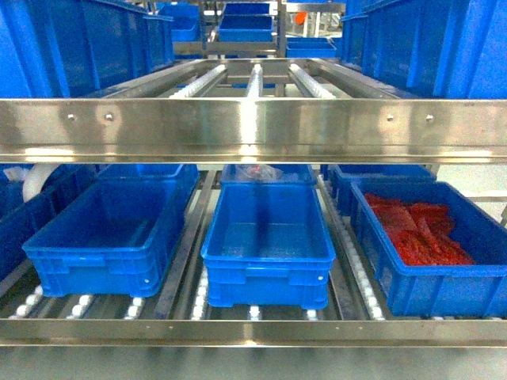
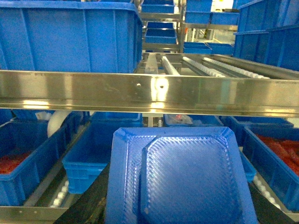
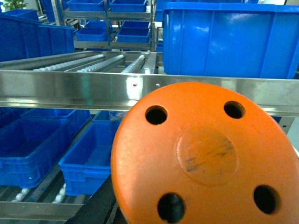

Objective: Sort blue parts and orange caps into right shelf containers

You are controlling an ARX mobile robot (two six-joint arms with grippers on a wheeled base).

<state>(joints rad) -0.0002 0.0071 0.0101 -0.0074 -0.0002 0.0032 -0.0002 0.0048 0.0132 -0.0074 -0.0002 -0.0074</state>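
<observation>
Left end effector: fingers not visible in the left wrist cam; a blue part [image 2: 187,177], a flat ribbed tray-like piece with clipped corners, fills the lower frame right at the cam. You can judge it carried, but the grip itself can't be confirmed. Right end effector: same case. An orange cap [image 3: 205,158], a round disc w/ four holes and a centre boss, blocks most of the right wrist cam; jaw state can't be told.

Neither arm shows in the head cam, so both sit short of the rack.

Key relation: target crates lie ahead of and below both end effectors, on the lower roller shelf [image 1: 253,313], under the steel crossbar [image 1: 253,127]. Any approach must pass under that bar. Crate long axes run away from the robot, front to back.

Lower shelf, head cam: left crate [image 1: 107,237] and centre crate [image 1: 269,241] look empty; right crate [image 1: 428,253] holds red/orange material, type unclear. Right arm is prob. nearer the right crate.

Upper-shelf crates are cropped. Crate rows behind are partly hidden.
</observation>
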